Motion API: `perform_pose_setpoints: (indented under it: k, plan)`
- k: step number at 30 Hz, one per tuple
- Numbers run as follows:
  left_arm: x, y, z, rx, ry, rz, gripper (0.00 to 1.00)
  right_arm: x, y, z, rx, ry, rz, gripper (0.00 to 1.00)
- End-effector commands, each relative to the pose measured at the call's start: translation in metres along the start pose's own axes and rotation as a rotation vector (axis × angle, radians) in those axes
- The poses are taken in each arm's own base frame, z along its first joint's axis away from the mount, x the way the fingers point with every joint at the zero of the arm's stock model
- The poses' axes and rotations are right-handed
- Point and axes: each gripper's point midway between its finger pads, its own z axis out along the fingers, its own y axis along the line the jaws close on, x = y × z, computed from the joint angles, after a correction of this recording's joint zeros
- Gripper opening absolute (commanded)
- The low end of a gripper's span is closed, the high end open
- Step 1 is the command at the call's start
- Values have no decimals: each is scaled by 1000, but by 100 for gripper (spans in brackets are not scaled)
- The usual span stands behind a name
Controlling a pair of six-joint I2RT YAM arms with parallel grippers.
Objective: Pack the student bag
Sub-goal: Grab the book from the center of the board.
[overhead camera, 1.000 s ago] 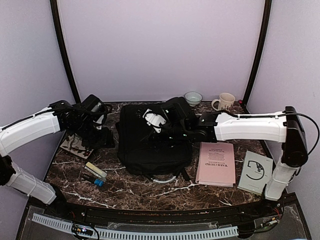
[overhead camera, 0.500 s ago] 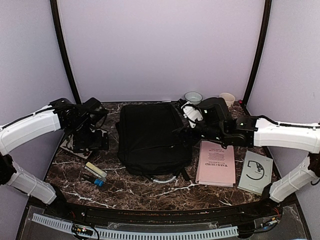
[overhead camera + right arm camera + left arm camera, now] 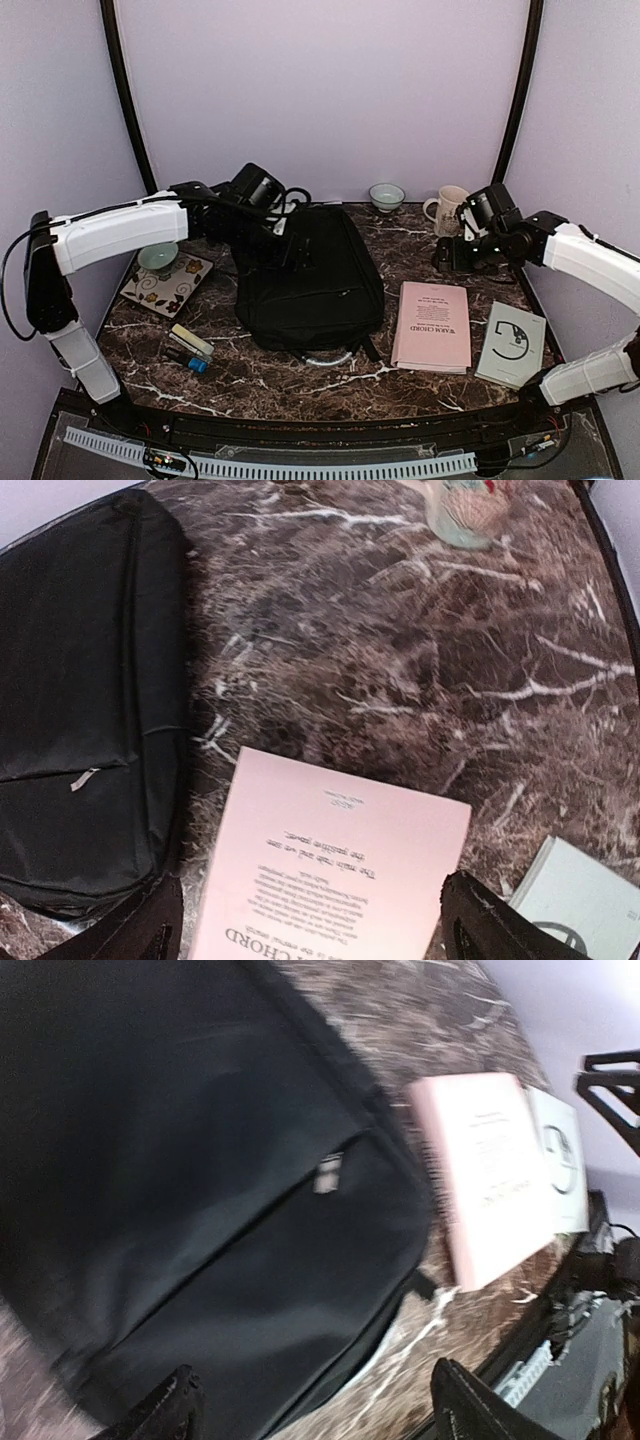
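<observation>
Top external: student bag (image 3: pixel 310 280), marble table (image 3: pixel 280 375), lilac walls (image 3: pixel 320 100).

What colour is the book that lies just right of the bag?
The book is pale pink with dark lettering, clearest in the right wrist view.

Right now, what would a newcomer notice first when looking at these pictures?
The large black student bag lies flat in the middle of the dark marble table. Just right of it lies a pale pink book, and further right a grey booklet near the table's right edge.
</observation>
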Motion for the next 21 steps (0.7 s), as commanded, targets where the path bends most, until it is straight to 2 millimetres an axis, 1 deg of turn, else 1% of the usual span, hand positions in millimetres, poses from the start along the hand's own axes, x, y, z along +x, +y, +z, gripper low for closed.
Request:
perform_pose_setpoints:
  k: [1,3,5,6,9,10,14,16,21]
  plan:
    - [-5,-72,41,272,34,125,79,42,-31,-5,-55,164,187,90]
    - [-2,-86,65,314,70,108,78,52,-49,-3,-57,201,245,91]
    - [-2,-102,83,368,97,77,77,66,-63,2,-62,249,308,92]
    - [-4,-111,89,398,100,64,77,72,-65,5,-83,268,335,92]
    - [-5,-135,110,483,118,39,77,81,-62,12,-159,291,382,91]
    - [0,-138,123,490,145,28,76,83,-62,14,-174,295,393,90]
    - [5,-149,151,524,206,12,77,97,-61,25,-227,323,427,88]
    - [10,-151,165,530,246,5,77,104,-60,32,-244,338,439,86]
    - [18,-157,194,527,316,-1,76,112,-64,46,-233,364,460,74]
